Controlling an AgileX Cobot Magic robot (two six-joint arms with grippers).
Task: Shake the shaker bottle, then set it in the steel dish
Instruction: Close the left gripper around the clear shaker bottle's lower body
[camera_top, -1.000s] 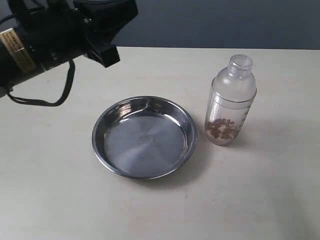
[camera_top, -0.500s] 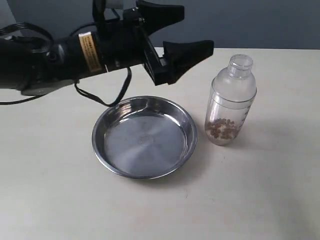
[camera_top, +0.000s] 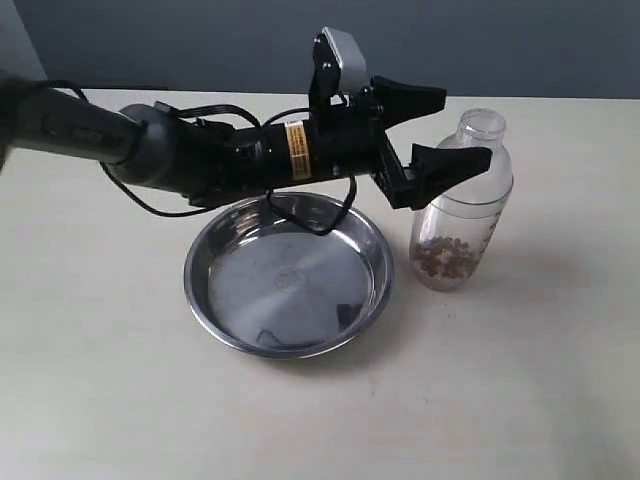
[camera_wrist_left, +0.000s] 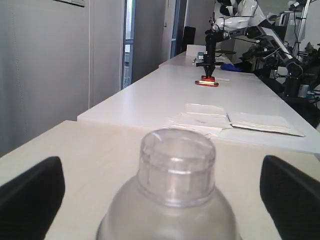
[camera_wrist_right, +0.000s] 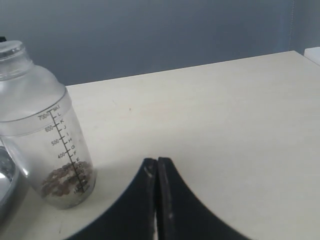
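The left end effector (camera_top: 466, 126) is spread wide, its fingers still short of the bottle (camera_top: 462, 215), neither touching it. The bottle stands upright on the tabletop (camera_top: 520, 380) – long axis vertical, cap pointing up, brown bits (camera_top: 441, 258) at its base – just beside the dish (camera_top: 290, 300). The right end effector (camera_wrist_right: 157, 172) is pressed closed on nothing, near the bottle.
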